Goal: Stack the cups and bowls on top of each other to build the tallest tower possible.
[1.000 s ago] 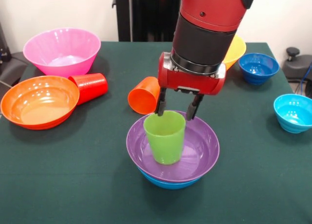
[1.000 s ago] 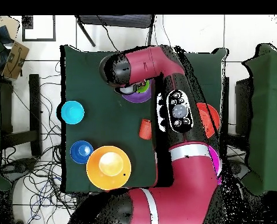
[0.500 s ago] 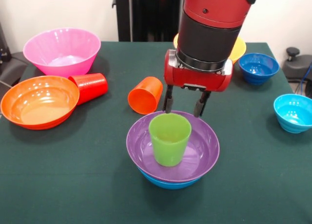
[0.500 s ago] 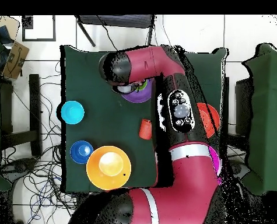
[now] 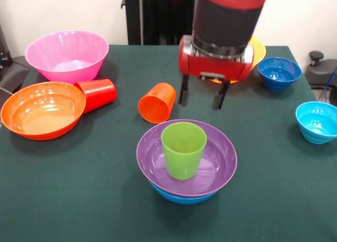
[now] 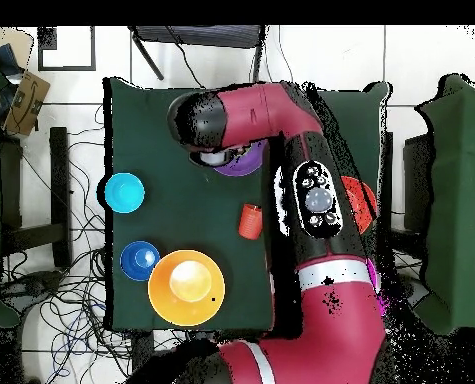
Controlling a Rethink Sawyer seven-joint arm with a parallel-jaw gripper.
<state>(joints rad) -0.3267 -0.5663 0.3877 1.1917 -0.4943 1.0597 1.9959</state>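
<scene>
Gripper [image 5: 201, 98] hanging open and empty above and behind the tower [image 5: 186, 168]: lime green cup [image 5: 183, 149] upright inside purple bowl [image 5: 210, 171], itself nested in blue bowl [image 5: 179, 198]. Probably light, stiff, slippery plastic throughout; best pinched across a rim or wall. Orange cup [image 5: 156, 102] on its side just behind the tower, red cup [image 5: 98, 93] tipped against orange bowl [image 5: 37, 109]. Pink bowl [image 5: 67, 55], yellow bowl [image 5: 256, 51] with small dark blue bowl [image 5: 279, 72] close beside it, and cyan bowl [image 5: 317, 121] well apart, nothing blocking.
</scene>
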